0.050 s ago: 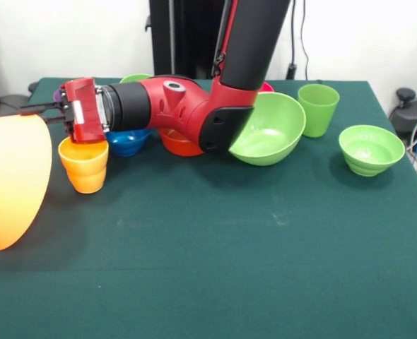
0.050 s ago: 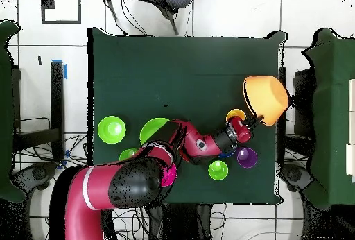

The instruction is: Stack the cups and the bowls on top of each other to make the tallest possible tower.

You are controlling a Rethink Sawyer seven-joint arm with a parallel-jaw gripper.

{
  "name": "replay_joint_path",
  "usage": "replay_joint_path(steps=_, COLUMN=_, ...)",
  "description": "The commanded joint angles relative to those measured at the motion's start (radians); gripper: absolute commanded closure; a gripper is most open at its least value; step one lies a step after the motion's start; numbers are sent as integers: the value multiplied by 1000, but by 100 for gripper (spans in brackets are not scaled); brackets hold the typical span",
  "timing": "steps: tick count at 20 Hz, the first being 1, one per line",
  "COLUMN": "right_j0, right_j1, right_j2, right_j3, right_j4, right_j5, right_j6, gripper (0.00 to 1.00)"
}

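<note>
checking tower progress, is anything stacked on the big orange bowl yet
No, the huge orange bowl is tipped on its side with nothing on it.

Six bowls (image 1: 268,128) (pink barely peeking out behind the arm) and four cups (image 1: 317,108) show.

in the front view the huge orange bowl (image 1: 10,180) runs off the left edge, and it covers one of the tips of the hand (image 1: 37,111), so their spread cannot be told. the arm (image 1: 187,106) hides most of the red-orange bowl (image 1: 180,145), part of the blue bowl (image 1: 127,143) and nearly all of the pink bowl (image 1: 267,87). only slivers show of the purple cup (image 1: 56,94) and a green cup (image 1: 134,78) behind the wrist.
</note>
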Motion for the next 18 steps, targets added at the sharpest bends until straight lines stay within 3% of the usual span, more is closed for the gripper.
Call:
replay_joint_path(steps=1, right_j0=33, right_j1=34, right_j2=132, right_j3=21, right_j4=55, right_j5=-85, right_j6=250, gripper=100)
replay_joint_path(steps=10, right_j0=57, right_j1=-30, right_j2=131, right_j3=106, right_j4=82, right_j5=-152, right_j6=230, gripper=100)
replay_joint_path(steps=18, right_j0=31, right_j1=-66, right_j2=140, right_j3=170, right_j4=43, right_j5=-278, right_j6=238, gripper=100)
